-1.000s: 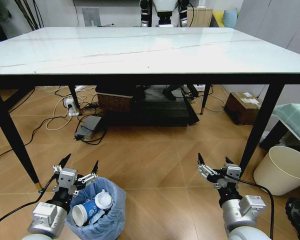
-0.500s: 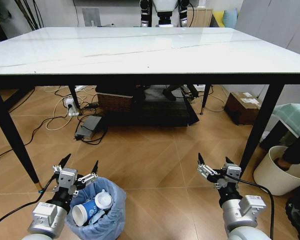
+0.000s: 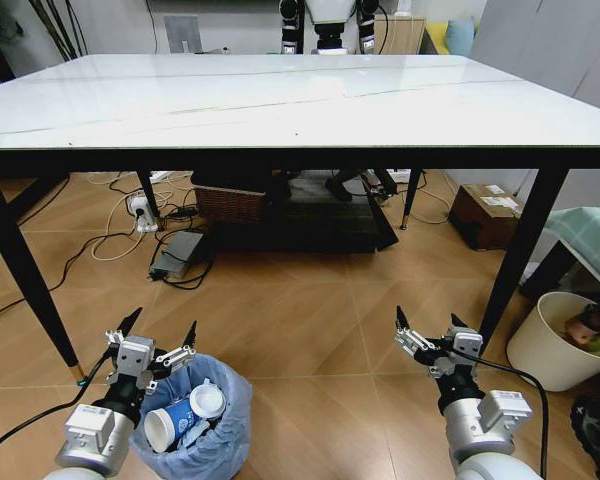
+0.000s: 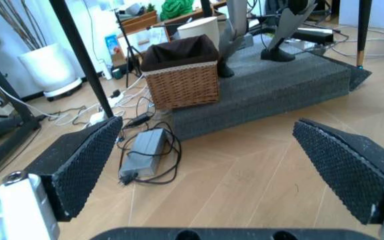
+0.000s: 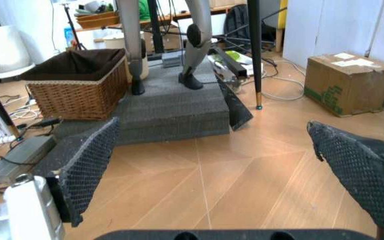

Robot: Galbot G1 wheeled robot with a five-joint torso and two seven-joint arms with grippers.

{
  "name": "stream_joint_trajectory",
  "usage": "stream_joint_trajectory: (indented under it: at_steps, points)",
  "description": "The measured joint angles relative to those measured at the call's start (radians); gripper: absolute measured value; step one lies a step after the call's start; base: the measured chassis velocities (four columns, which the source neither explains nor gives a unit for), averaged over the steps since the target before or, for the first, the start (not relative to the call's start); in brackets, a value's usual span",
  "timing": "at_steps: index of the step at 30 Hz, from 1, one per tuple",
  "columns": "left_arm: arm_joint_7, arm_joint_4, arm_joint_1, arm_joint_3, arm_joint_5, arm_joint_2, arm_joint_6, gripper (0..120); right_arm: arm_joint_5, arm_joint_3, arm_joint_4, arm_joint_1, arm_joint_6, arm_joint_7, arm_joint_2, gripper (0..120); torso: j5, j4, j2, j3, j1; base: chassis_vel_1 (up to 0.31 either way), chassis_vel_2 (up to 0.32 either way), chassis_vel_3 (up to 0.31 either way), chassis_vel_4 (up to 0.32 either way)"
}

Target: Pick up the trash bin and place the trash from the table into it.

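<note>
Bin (image 3: pixel 205 420) with light blue liner stands on the wood floor (image 3: pixel 290 320) in front of the surface's near edge, toward its near-left leg (image 3: pixel 25 270), not lifted. Inside it: paper cup (image 3: pixel 170 424) lying on its side, white round lid (image 3: pixel 208 401) beside it, more litter under them, too small to tell. Left hand (image 3: pixel 160 340) hangs low over the floor just beside the bin's left rim, fingers spread open, gripping nothing; can't tell if it touches the liner. In the left wrist view both finger pads (image 4: pixel 78 165) stand wide apart over bare floor. Right hand (image 3: pixel 427 335) hangs low near the surface's near-right leg (image 3: pixel 515 260), well apart from the bin, fingers also spread open, nothing between them; right wrist view shows its pads (image 5: pixel 85 162) wide apart. Surface (image 3: pixel 280 100) top is bare white marble-look with thin veins. Under it: wicker basket (image 3: pixel 230 203), grey platform (image 3: pixel 320 220), power brick and cables (image 3: pixel 175 255). White bucket (image 3: pixel 560 340) stands on the floor beyond the near-right leg, cardboard box (image 3: pixel 485 215) behind it.
</note>
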Motion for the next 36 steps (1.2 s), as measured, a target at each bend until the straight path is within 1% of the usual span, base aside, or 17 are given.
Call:
stream_joint_trajectory:
  at_steps: [36]
  points:
    - [0.000,0.001,0.000,0.000,0.000,0.000,0.000,100,0.000,0.000,0.000,0.000,0.000,0.000,0.000,100,0.0000,0.0000,0.000,0.000,0.000,0.000,0.000,0.000,0.000]
